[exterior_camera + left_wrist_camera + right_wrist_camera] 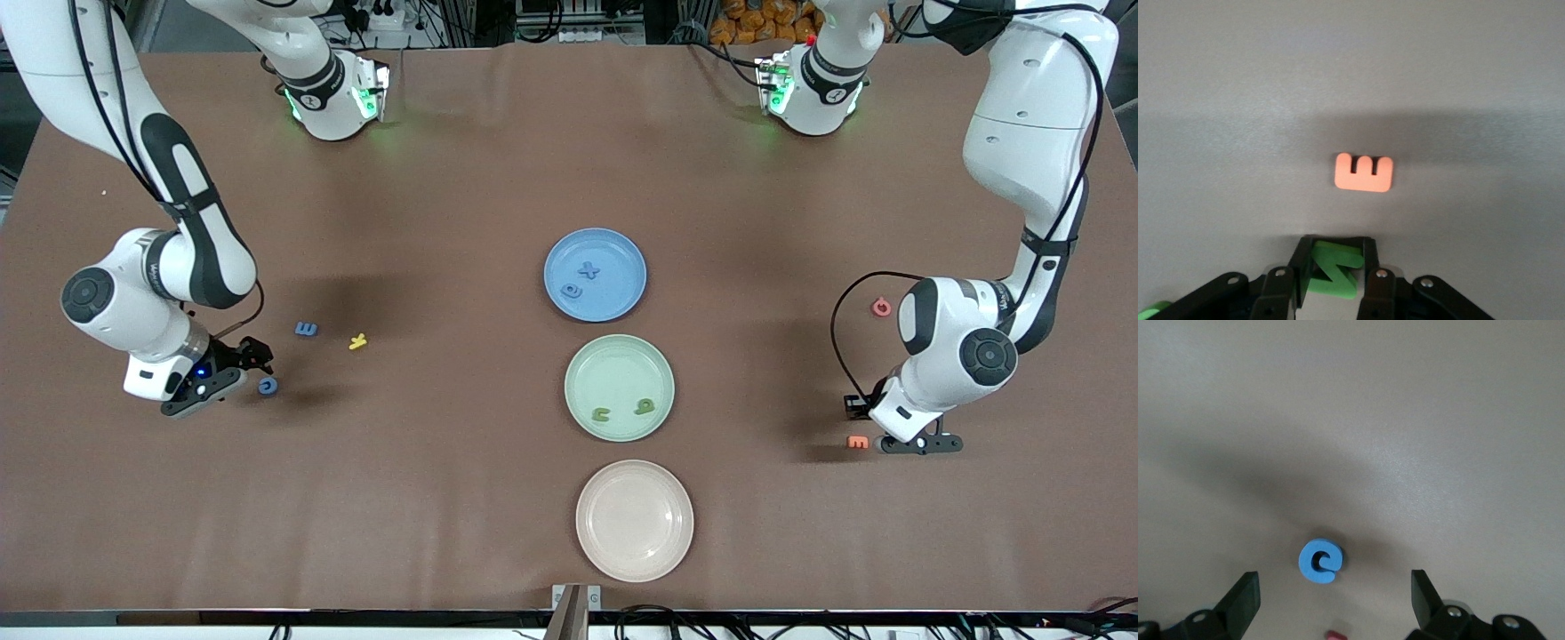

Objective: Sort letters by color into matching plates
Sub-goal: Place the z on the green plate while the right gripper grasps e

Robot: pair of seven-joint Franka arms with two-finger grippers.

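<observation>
A green letter [1333,270] stands between the fingers of my left gripper [1333,257], which is shut on it low over the table at the left arm's end [917,443]. My right gripper [1333,587] is open low over the right arm's end [233,372], with a round blue letter [1320,562] on the table just ahead of its fingertips [268,386]. Another blue letter [306,329] lies farther from the camera. The blue plate [622,293] holds two blue letters [589,269]. The green plate [613,364] holds two green letters [644,406].
An orange E [1364,173] [857,442] lies right beside the left gripper. A red letter [881,308] lies by the left arm's elbow, and a yellow letter [357,341] beside the blue E. A beige plate [634,520] sits nearest the camera.
</observation>
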